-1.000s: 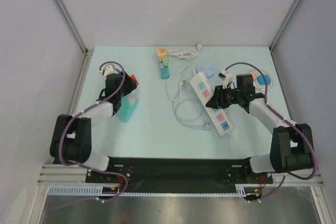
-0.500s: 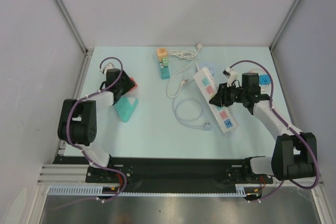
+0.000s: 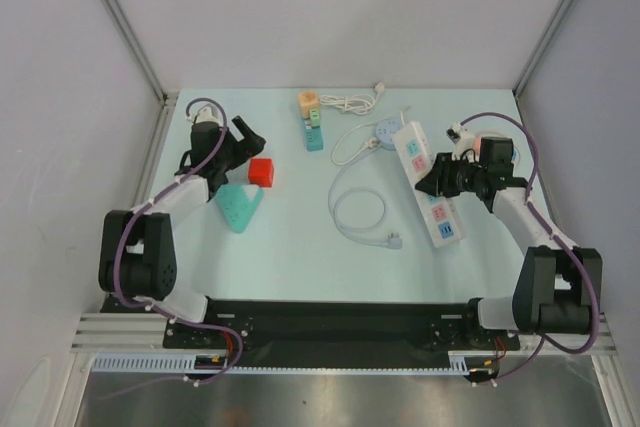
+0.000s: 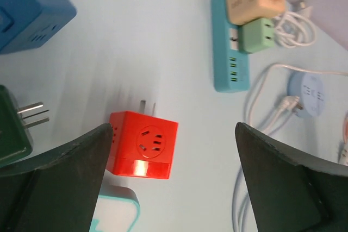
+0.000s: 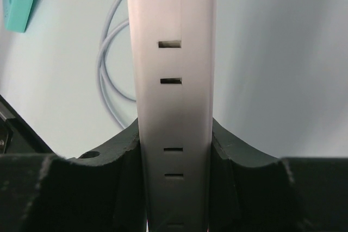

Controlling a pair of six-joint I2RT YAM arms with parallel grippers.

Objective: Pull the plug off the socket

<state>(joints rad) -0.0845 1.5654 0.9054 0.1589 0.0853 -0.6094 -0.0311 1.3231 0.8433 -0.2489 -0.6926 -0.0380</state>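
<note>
The red cube plug lies on the table with its two prongs bare, just beside the teal triangular socket. In the left wrist view the plug sits by the left finger, and a corner of the teal socket shows below it. My left gripper hovers above it, open and holding nothing. My right gripper is shut across the white power strip, a finger on each long side.
A coiled white cable with a loose plug lies left of the strip. A teal strip with tan and green cubes and a round blue socket lie at the back. A blue cube and a dark green plug sit near the left gripper.
The left gripper opened and let go of the red plug, which now lies free by the teal socket. The right gripper carried the white strip further right and back.
</note>
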